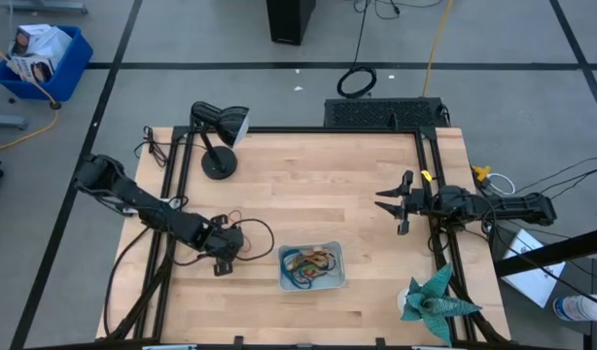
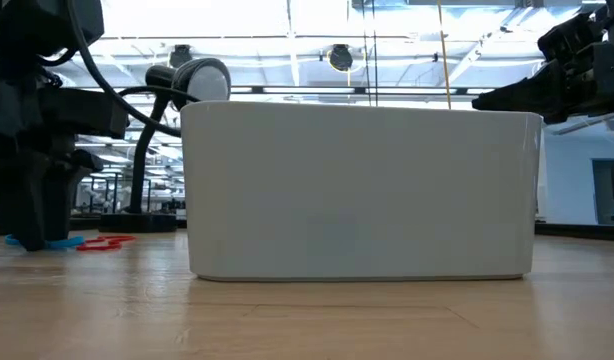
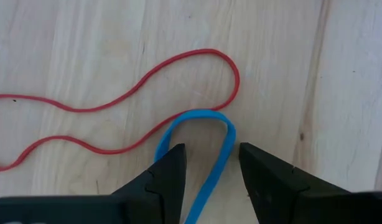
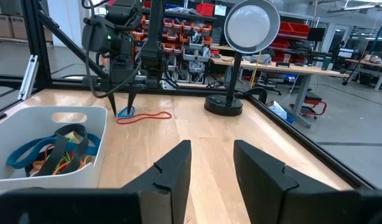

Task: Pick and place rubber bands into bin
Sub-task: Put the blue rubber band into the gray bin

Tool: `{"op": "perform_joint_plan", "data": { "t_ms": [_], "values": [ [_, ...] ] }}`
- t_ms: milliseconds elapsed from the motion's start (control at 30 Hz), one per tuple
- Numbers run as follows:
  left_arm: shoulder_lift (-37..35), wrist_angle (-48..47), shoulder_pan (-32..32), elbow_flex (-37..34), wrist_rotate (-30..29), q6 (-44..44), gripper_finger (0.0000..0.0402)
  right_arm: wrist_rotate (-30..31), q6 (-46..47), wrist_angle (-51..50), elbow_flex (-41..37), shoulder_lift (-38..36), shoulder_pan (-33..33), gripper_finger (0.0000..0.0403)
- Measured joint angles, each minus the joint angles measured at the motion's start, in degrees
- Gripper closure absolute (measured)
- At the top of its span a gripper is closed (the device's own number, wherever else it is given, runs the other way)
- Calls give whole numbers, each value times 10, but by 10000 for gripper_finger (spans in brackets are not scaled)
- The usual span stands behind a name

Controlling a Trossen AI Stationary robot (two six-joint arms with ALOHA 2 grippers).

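Note:
A blue rubber band (image 3: 206, 155) lies flat on the wooden table beside a red rubber band (image 3: 116, 99). My left gripper (image 3: 209, 165) is open and points down over the blue band's looped end, one finger on each side of one strand; it also shows in the high view (image 1: 224, 258). The bin (image 1: 312, 266), a pale shallow tray, holds several rubber bands (image 4: 54, 152) and stands to the right of that gripper. My right gripper (image 4: 213, 155) waits open and level at the table's right side, also seen from above (image 1: 388, 202). My left gripper comes at the blue band's looped end (image 3: 197, 118) from above, with one of the band's strands running between its fingers. One fingertip (image 3: 169, 165) overlaps the strand beside it. Whether a finger touches the band, I cannot tell.
A black desk lamp (image 1: 219, 136) stands at the table's far left. A teal folded paper shape (image 1: 435, 301) lies at the near right corner. Black cables (image 1: 255, 238) loop near the left arm. Bare wood lies between the bin and the right arm.

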Motion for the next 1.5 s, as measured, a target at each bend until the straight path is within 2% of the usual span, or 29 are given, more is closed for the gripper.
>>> {"op": "perform_joint_plan", "data": {
  "t_ms": [267,500,667,967,1100,1300,1500],
  "values": [
    [7,1,0,0,-6,0,254,0,-4,-2,0,0,0,286],
    [9,17,0,-2,-10,4,331,0,-4,-2,0,0,0,286],
    [10,54,1,-4,-6,39,392,0,-4,-2,0,0,0,286],
    [-25,81,1,18,-2,45,396,0,-4,-2,0,0,0,286],
    [-59,42,3,46,-5,45,398,0,-4,-2,0,0,0,287],
    [-123,20,9,100,-36,62,398,0,-3,1,0,0,0,286],
    [-187,25,11,156,-65,122,398,0,-3,3,0,0,0,286]
  ]
}}
